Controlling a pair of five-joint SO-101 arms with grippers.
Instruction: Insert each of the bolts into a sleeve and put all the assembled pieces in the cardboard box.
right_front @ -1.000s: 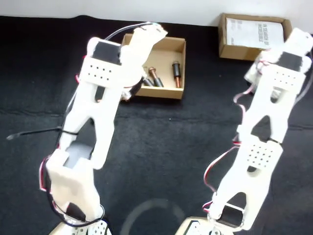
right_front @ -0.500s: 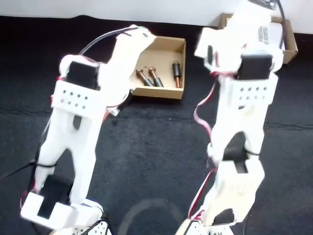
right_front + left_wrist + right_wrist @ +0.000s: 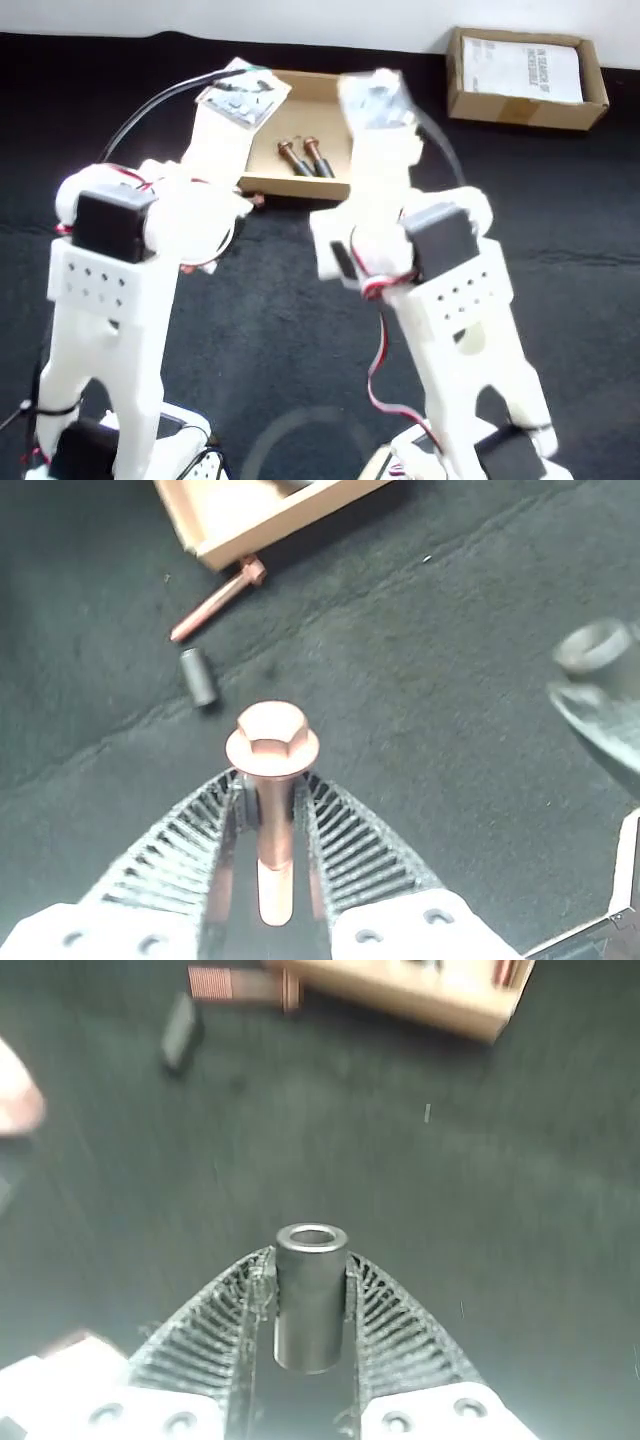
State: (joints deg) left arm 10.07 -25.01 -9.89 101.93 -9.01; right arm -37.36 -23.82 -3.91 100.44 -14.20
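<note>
While left gripper (image 3: 270, 780) is clamped on 1 copper bolt (image 3: 272, 748), right gripper (image 3: 311, 1260) on 1 grey sleeve (image 3: 310, 1295), 1 loose bolt (image 3: 215, 602) + 1 loose sleeve (image 3: 200, 676) lie by cardboard box (image 3: 310, 105); 3 assembled pcs (image 3: 294, 158) (image 3: 319, 158) inside.

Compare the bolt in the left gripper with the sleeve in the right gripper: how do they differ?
The bolt is copper-coloured, while the sleeve is dull grey metal. The bolt has a flanged hex head wider than its shank; the sleeve is a plain tube of even width. The bolt's end is closed, whereas the sleeve's end shows an open bore. Both are clamped lengthwise between fingers, the bolt in the left gripper and the sleeve in the right gripper.
</note>
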